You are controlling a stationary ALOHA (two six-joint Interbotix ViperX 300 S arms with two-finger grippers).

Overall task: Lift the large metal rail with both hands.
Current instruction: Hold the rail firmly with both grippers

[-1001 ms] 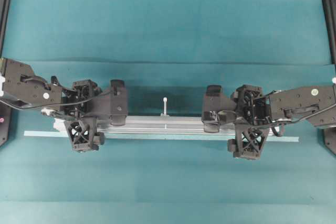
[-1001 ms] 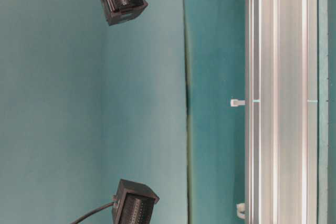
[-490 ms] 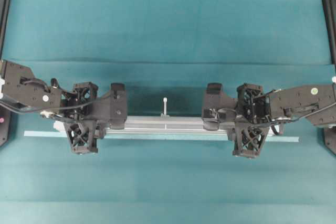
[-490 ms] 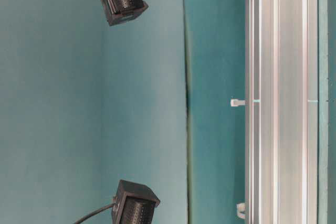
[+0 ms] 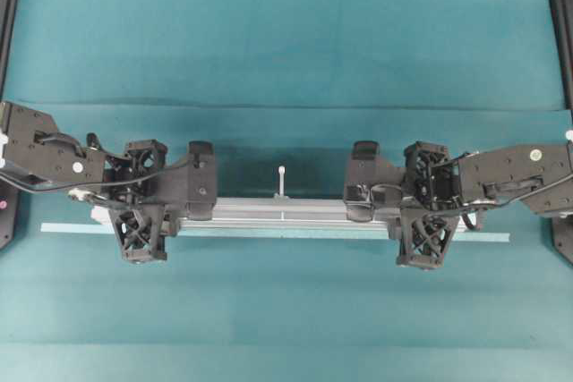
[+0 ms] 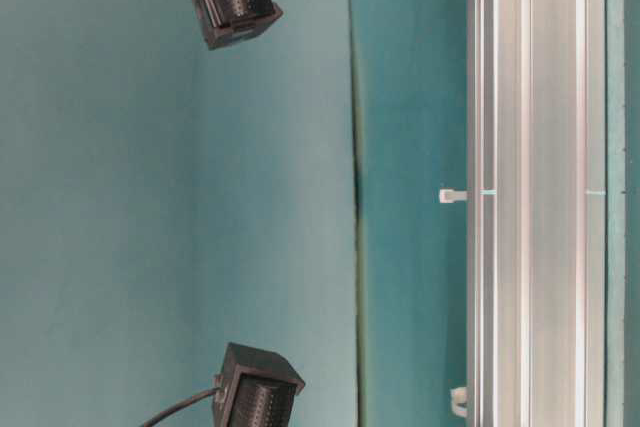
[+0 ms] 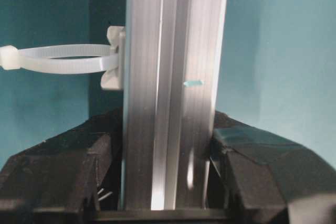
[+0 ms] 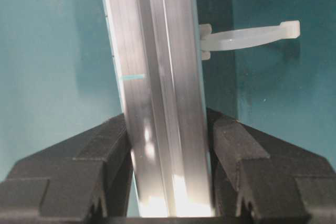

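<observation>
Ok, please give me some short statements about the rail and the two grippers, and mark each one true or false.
1. Both grippers are closed on the rail. True: the left gripper and the right gripper each press it from both sides.
2. The rail stands upright on the table. False: it lies lengthwise.
3. A thin pale strip lies alongside the rail. True.
4. The grippers hold the rail at its middle. False: one holds near each end.
</observation>
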